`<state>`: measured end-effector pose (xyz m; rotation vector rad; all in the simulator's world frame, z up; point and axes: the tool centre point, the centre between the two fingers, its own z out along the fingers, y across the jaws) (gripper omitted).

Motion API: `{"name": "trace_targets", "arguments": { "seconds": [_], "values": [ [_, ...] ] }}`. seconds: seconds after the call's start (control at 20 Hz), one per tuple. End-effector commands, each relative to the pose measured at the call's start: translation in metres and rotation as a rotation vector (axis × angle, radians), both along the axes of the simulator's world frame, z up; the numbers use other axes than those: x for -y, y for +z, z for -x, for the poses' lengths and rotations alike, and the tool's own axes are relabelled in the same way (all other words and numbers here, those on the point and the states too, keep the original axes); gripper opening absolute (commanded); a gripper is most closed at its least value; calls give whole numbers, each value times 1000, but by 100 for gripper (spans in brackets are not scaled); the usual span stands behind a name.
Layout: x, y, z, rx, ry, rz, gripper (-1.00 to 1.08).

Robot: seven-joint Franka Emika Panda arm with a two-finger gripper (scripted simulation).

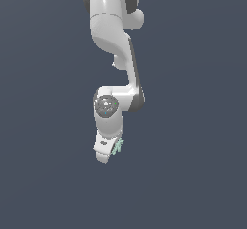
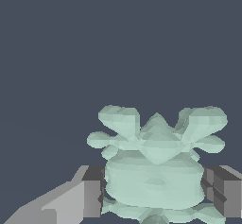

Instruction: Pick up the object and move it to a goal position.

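Note:
The object [image 2: 156,166] is a pale mint-green lumpy thing with short spiky knobs. In the wrist view it sits between my two grey fingers [image 2: 92,190], which press on its two sides. In the exterior view only a few green spikes of the object [image 1: 117,146] show beside the white hand. My gripper [image 1: 110,150] hangs low in the exterior view, tilted, shut on the object. Most of the object is hidden by the hand there.
The white arm [image 1: 113,35] comes down from the top of the exterior view. Plain dark blue-grey ground fills everything around it. No goal marker shows in either view.

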<state>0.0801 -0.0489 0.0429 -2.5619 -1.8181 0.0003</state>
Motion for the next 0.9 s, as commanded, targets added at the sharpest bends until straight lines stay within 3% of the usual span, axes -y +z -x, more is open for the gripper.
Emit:
{"name": "trace_targets", "arguments": {
  "seconds": [0.0, 0.45, 0.85],
  "values": [
    [0, 0, 0, 0, 0, 0, -100],
    [-1, 13, 6, 0, 0, 0, -100],
    [-5, 52, 26, 0, 0, 1, -100]
  ]
}}
